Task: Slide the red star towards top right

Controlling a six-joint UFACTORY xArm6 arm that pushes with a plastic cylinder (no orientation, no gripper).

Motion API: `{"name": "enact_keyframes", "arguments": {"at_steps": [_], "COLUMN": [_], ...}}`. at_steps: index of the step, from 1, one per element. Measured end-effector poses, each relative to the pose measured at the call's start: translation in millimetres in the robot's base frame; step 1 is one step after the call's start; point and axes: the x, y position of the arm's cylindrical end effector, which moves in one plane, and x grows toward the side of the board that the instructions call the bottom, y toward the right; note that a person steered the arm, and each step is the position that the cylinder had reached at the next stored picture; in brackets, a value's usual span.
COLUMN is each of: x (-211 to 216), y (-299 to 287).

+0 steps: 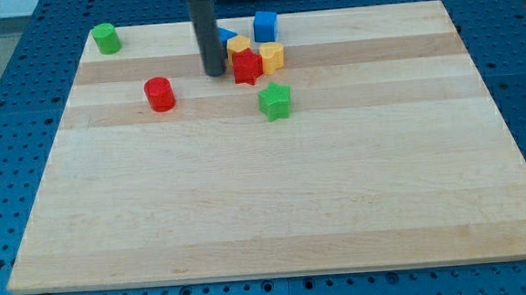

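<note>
The red star [247, 67] lies near the view's top centre on the wooden board [276, 211]. My tip [215, 74] rests on the board just to the left of the star, a small gap away. A yellow block [238, 46] touches the star's upper left and a second yellow block [272, 56] touches its right side. A blue cube [266, 25] stands above them. A small blue block [226, 34] shows partly behind the rod.
A green star [275, 101] lies just below and right of the red star. A red cylinder [159, 93] stands to the left. A green cylinder [104, 37] sits at the board's top left corner. A blue perforated table [6, 136] surrounds the board.
</note>
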Motion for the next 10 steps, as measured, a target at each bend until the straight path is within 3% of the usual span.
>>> {"name": "enact_keyframes", "arguments": {"at_steps": [2, 3, 4, 5, 7, 8, 10], "x": [10.9, 18.1, 61.1, 55.0, 46.2, 13.7, -2.3], "y": [118.8, 117.6, 122.0, 139.5, 111.8, 132.3, 217.0]}}
